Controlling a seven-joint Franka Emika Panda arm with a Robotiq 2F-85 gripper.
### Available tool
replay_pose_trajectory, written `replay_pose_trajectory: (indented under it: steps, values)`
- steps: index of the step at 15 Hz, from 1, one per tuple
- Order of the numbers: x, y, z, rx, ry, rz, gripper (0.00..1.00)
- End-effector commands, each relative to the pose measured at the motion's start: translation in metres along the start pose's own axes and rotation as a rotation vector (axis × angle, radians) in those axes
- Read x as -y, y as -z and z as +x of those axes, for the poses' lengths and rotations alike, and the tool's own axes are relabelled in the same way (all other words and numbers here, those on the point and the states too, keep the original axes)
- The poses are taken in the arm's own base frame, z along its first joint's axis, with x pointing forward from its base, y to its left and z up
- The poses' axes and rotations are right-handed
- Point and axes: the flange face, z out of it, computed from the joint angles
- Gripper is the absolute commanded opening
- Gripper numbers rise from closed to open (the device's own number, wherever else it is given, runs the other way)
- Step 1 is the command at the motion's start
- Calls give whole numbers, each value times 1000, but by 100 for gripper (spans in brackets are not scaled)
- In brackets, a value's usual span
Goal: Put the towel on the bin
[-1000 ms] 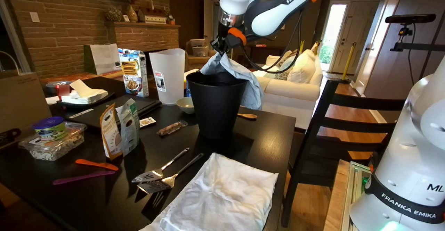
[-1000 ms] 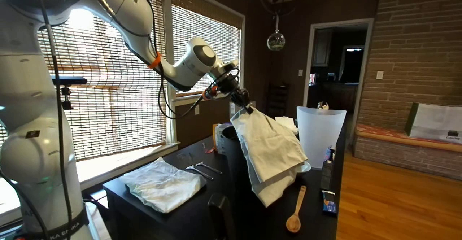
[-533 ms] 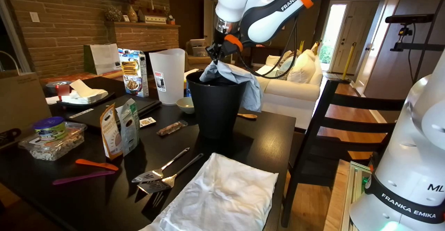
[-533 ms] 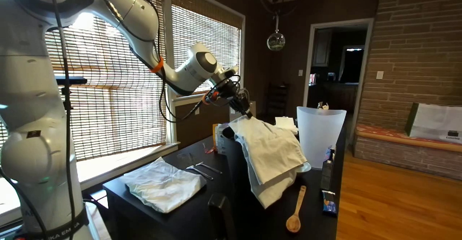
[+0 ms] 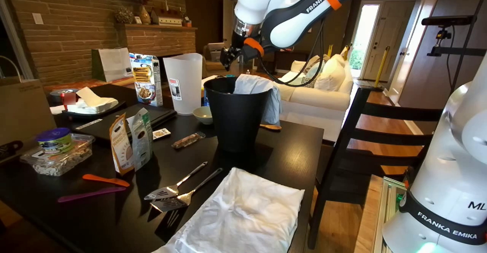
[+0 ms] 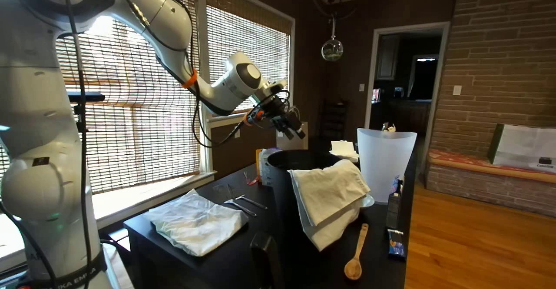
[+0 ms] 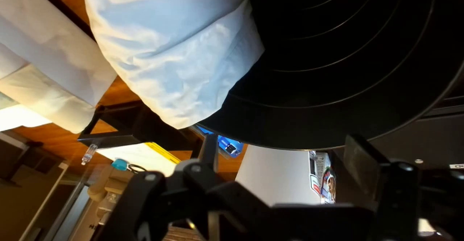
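The pale blue-grey towel [image 5: 255, 85] lies draped over the rim of the black bin [image 5: 236, 121]. In an exterior view most of the towel [image 6: 331, 189] hangs down the bin's outside, cream-coloured in that light. Its upper end folds a little way into the mouth, as the towel [image 7: 174, 52] and the dark ringed inside of the bin [image 7: 326, 121] show in the wrist view. Above the bin, apart from the cloth, my gripper [image 6: 295, 135] stands open. Nothing is between its spread fingers [image 7: 362, 165] in the wrist view.
A translucent white jug [image 5: 184, 85] and a small bowl [image 5: 202, 115] stand close behind the bin. A larger white cloth [image 5: 243, 215] and metal spatulas [image 5: 171, 192] lie in front. A wooden spoon [image 6: 356, 258] lies beside the hanging towel. A chair [image 5: 380, 142] stands at the table's side.
My gripper has come down toward the bin and its jaws have opened, letting go of the towel. The towel's raised end has dropped onto the bin's rim.
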Motion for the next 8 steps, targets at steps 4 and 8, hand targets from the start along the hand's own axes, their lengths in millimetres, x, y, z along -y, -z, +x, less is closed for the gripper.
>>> replay_pose_trajectory:
  steps: [4,8]
  values:
    - [-26,17,16,35,-62,-22,100]
    - [-66,41,36,33,-131,-148,100]
